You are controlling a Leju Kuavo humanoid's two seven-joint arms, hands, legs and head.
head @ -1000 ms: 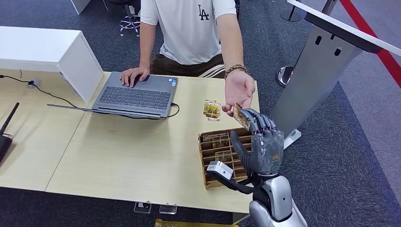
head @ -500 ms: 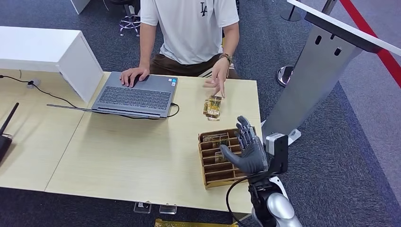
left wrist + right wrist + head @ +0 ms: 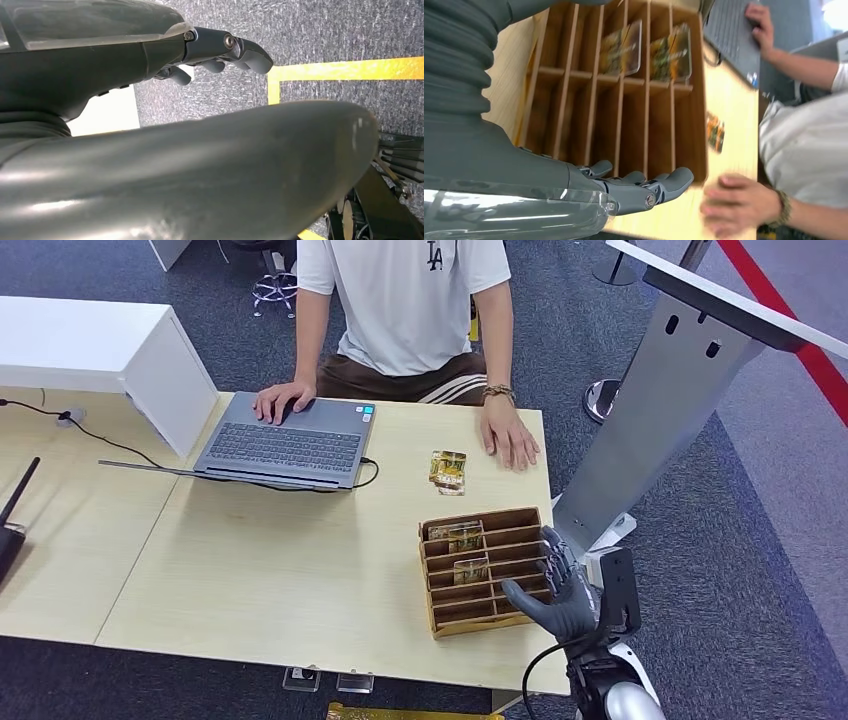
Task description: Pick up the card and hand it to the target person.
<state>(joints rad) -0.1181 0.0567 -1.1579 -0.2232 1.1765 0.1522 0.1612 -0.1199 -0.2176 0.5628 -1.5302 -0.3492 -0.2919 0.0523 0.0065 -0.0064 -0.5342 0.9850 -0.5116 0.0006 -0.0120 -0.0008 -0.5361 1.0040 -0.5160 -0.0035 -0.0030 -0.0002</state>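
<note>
apparently the handover was finished: the right hand [image 3: 562, 585] hung released over the wooden card rack [image 3: 485, 570] at the desk's [image 3: 250, 580] right edge, holding nothing. the cards [image 3: 448, 470] lay near the person's hand [image 3: 509, 439]. next, i judge, another pick from the rack.
</note>
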